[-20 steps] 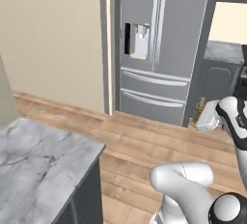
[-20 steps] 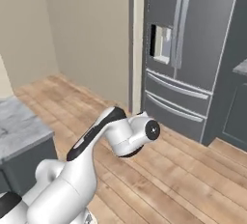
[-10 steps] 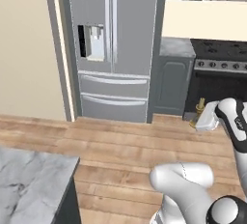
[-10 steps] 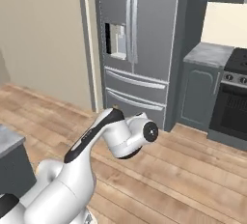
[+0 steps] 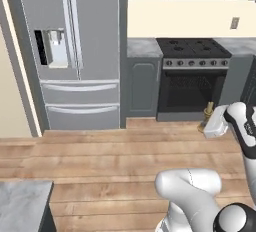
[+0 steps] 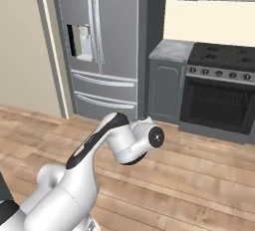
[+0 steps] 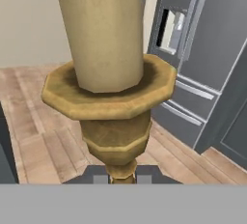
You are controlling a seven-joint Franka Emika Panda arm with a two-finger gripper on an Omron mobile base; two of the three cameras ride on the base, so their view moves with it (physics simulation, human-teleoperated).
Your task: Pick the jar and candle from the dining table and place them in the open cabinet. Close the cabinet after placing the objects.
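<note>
The gripper point(image 7: 120, 179) is clamped on the candle point(image 7: 103, 30) at its brass stem, carried above the wood floor point(image 5: 100, 161) facing the fridge point(image 5: 75, 51). With so thin a grip, a sharp base turn could tilt it loose.

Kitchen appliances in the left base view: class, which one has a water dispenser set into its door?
The refrigerator, tall, pale grey, at the left. Its upper left door carries the dark dispenser recess. The black stove to its right has only an oven window and knobs.

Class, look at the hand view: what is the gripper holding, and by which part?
The gripper holds the candle, pinched at the narrow stem of its brass holder.
</note>
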